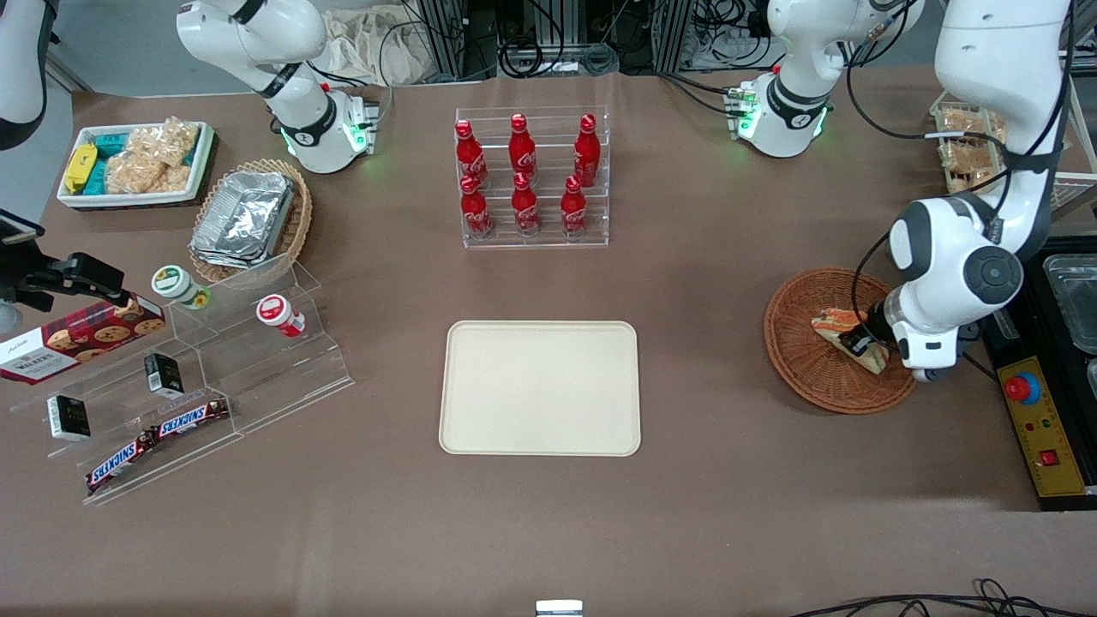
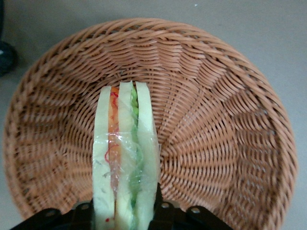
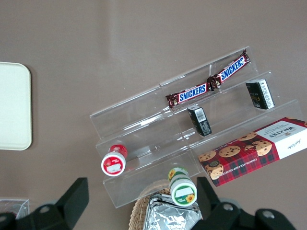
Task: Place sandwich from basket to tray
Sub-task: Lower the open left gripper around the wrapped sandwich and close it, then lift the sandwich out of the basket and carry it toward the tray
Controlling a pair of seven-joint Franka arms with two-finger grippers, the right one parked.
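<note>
Wicker basket (image 1: 818, 368), one sandwich (image 1: 844, 330), jaws (image 1: 860, 344).

Open table between basket and tray, clutter only at the edges.
My gripper (image 1: 861, 343) sits in the basket (image 1: 801, 356), fingers closed on the sandwich (image 2: 125, 158). I see bare table from there to the tray (image 1: 540, 387). The bottle rack (image 1: 531, 176) stands farther from the front camera; the control box (image 1: 1041, 428) is just beside the basket.
</note>
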